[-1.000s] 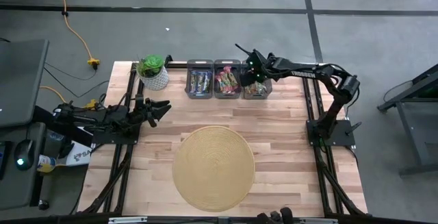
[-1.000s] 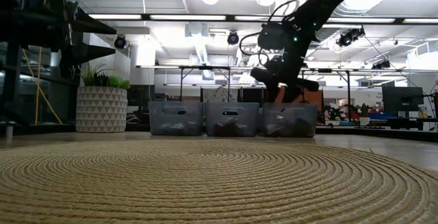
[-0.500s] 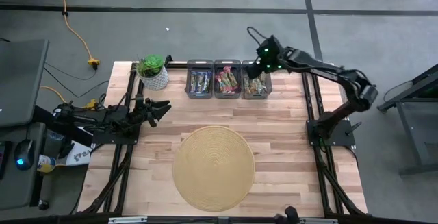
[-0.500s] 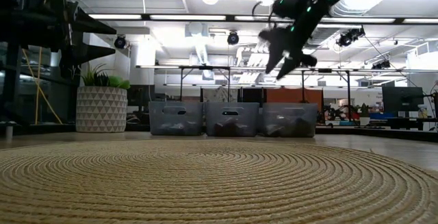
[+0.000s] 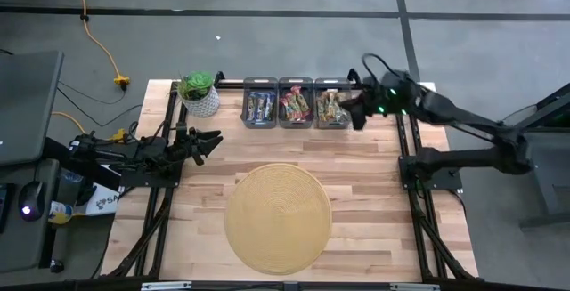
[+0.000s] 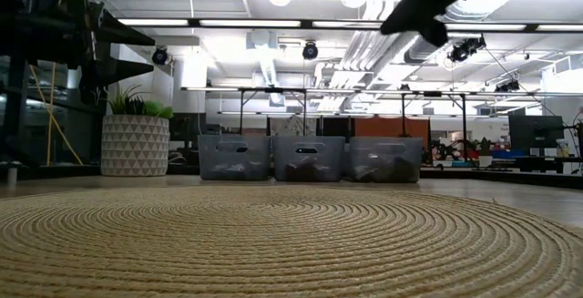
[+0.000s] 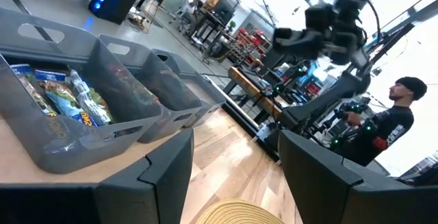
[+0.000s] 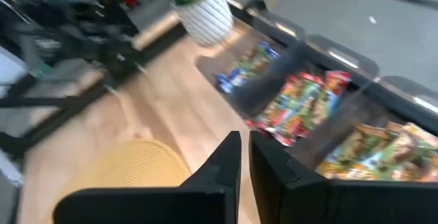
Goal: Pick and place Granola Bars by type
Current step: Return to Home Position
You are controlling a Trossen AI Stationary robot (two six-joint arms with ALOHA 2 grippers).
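Grey bins [image 5: 296, 81] hold the lot, one type each: blue bars [image 5: 260, 106], red bars [image 5: 295, 104], green/tan bars [image 5: 330, 109]. Right gripper [image 5: 358, 113] hangs above the table with the green/tan bin just ahead of and below its jaws, which are closed down to a thin slit and grip nothing. Left gripper [image 5: 212, 138] sits well above the wood, bins well ahead of its jaws with the blue one nearest, jaws spread wide and empty

Right tool [image 5: 355, 115] held high, fingers nearly together, left tool [image 5: 211, 140] waiting, fingers apart
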